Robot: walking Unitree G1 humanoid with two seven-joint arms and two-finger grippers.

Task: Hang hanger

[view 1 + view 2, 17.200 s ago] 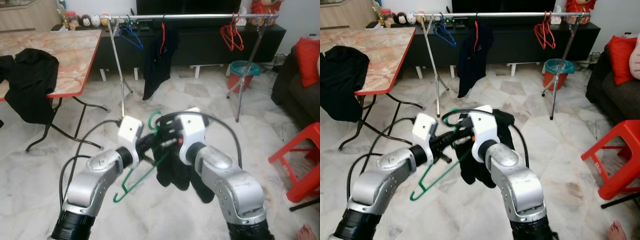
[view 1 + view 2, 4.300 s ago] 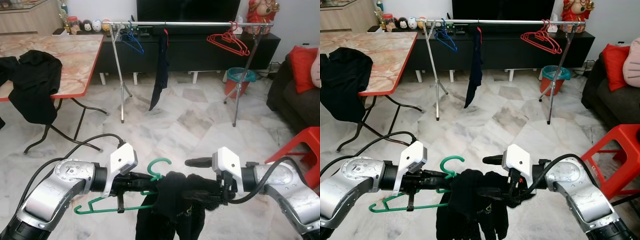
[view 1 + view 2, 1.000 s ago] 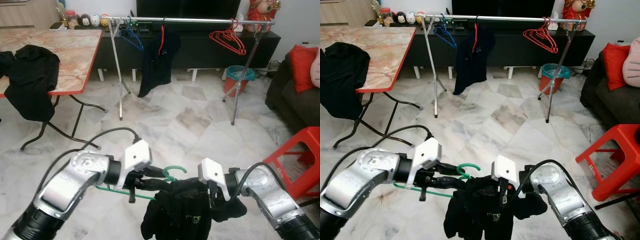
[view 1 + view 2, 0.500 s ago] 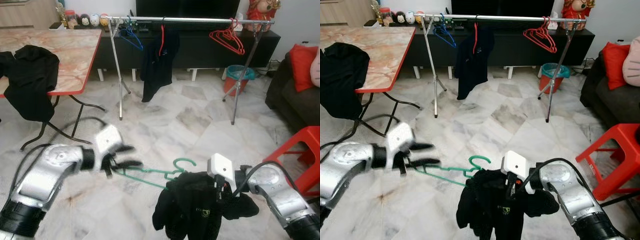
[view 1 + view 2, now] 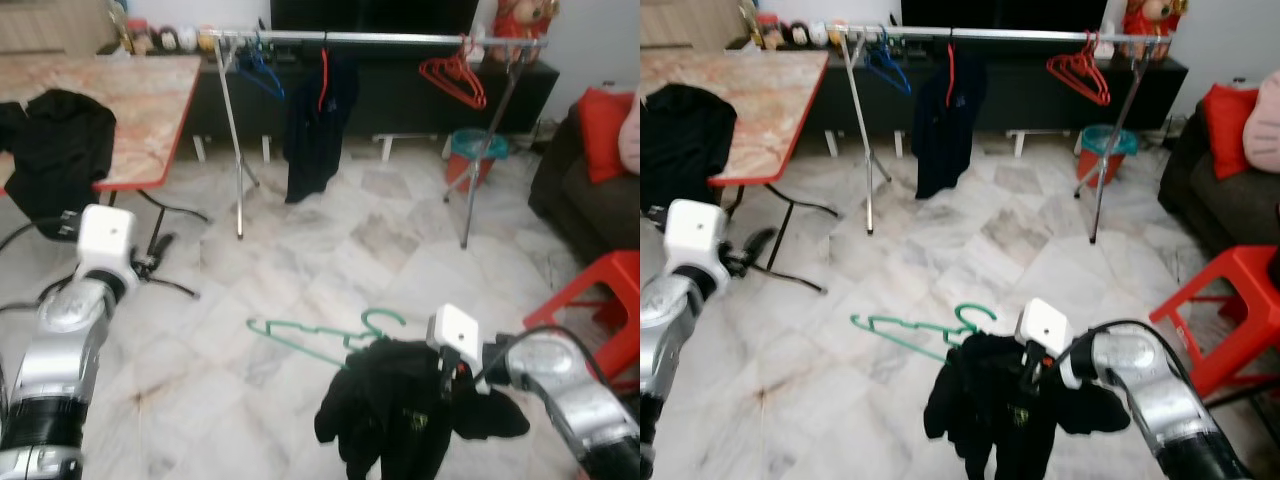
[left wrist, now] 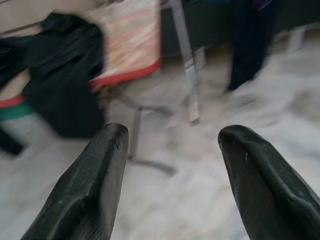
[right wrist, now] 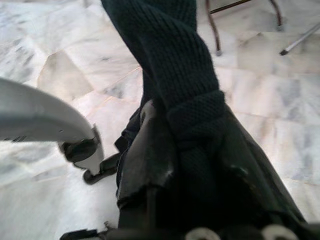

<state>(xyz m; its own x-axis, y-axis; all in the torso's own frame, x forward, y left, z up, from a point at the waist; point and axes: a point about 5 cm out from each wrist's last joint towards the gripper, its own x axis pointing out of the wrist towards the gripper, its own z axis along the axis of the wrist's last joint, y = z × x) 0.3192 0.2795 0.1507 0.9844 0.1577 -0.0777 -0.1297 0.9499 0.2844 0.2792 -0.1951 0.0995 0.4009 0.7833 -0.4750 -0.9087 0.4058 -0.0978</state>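
Observation:
A green hanger [image 5: 318, 340] juts out level above the floor, one end buried in a black garment [image 5: 395, 420]. My right gripper [image 5: 1028, 374] is shut on that garment, low and in front of me; knit fabric [image 7: 185, 100] is bunched between its fingers, which it hides. My left gripper [image 6: 172, 132] is open and holds nothing. It is out to my left [image 5: 157, 255], near the table legs and well apart from the hanger. At the back stands the clothes rail [image 5: 390, 38], carrying a blue hanger [image 5: 262, 72], a dark garment on a red hanger [image 5: 312, 130] and red hangers [image 5: 455, 80].
A red-edged marble table [image 5: 150, 100] stands at the left with black clothing [image 5: 60, 150] draped over it. A red stool [image 5: 600, 300] is at the right, with a dark sofa and red cushion [image 5: 605, 120] behind it. A red bin with a teal liner [image 5: 472, 150] sits by the rail's right leg.
My left gripper has let go of the green hanger and swung far out to the left. The hanger now hangs from the garment in my right gripper.

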